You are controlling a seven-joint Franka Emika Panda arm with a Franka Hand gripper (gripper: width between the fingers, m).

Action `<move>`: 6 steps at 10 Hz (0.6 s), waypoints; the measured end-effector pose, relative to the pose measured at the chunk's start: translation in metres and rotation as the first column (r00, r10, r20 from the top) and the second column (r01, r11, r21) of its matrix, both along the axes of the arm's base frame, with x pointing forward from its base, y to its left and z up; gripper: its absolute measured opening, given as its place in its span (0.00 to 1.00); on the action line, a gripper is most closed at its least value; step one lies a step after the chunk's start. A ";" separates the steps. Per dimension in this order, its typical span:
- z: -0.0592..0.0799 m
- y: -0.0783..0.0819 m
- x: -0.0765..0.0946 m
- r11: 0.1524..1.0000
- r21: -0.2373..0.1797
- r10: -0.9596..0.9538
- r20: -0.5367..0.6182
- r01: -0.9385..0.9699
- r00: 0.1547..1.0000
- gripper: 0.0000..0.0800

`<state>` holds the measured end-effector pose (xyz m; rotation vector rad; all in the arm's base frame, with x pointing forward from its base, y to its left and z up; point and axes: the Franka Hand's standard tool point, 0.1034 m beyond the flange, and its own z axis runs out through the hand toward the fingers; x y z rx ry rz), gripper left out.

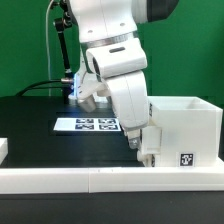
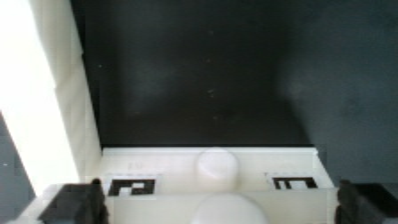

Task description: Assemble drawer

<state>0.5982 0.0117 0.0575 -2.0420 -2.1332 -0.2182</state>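
Observation:
The drawer's large white shell (image 1: 186, 128) stands at the exterior view's right, with a square tag on its front face. My gripper (image 1: 146, 150) hangs low just beside the shell's left wall. In the wrist view a small white tray (image 2: 196, 190) with a rounded knob (image 2: 217, 165) and two black-and-white tags lies between my fingers (image 2: 71, 205). My gripper (image 2: 217, 206) is open, one finger on each side of the tray. I cannot tell whether the fingers touch it. The low white border wall runs along one edge of that view.
The marker board (image 1: 88, 125) lies flat on the black table behind the arm. A long low white border wall (image 1: 90, 178) runs along the table's front. A small white piece (image 1: 3, 150) shows at the exterior view's left edge. A green backdrop stands behind.

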 end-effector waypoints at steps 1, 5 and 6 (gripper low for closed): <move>0.000 0.000 0.000 1.000 -0.014 -0.001 -0.001 0.001 1.000 0.81; 0.000 0.002 0.000 1.000 -0.013 -0.021 -0.007 0.021 1.000 0.81; 0.002 0.001 0.002 1.000 -0.010 0.025 0.007 -0.025 1.000 0.81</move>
